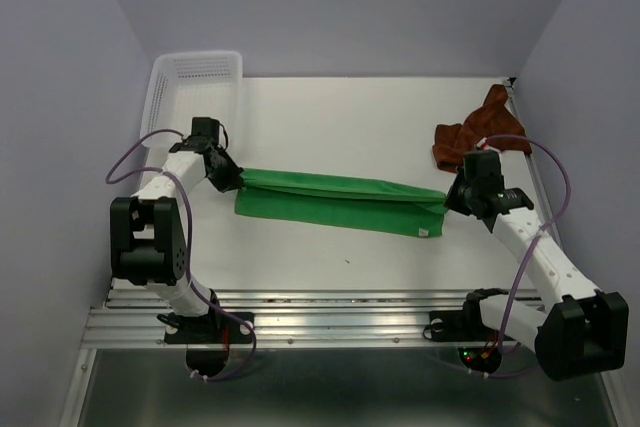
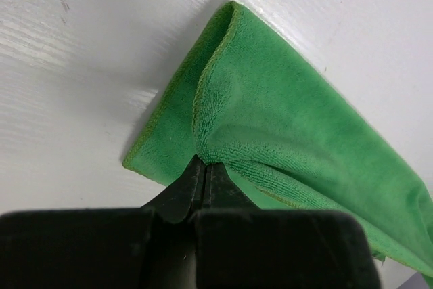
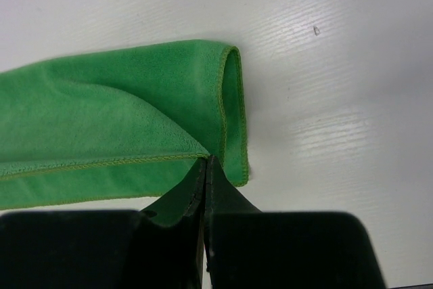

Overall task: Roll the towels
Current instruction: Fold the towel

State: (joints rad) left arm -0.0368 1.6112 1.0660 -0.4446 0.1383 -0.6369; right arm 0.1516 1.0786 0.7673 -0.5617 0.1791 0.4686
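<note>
While left end effector [image 2: 203, 164] and right end effector [image 3: 205, 161] pinch it, green towel [image 1: 340, 202], seemingly folded lengthwise

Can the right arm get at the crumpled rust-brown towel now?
Likely within reach: the crumpled rust-brown towel lies just beyond the right gripper with nothing between. But that gripper is shut on the long green microfibre towel, so it must let go first.

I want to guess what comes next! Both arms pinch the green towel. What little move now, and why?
Probably lay the pinched edge flat, then let go. The left fingers and right fingers each pinch one end of the green towel, folded into a long strip; its top layer looks raised, and rolling needs it flat.
</note>
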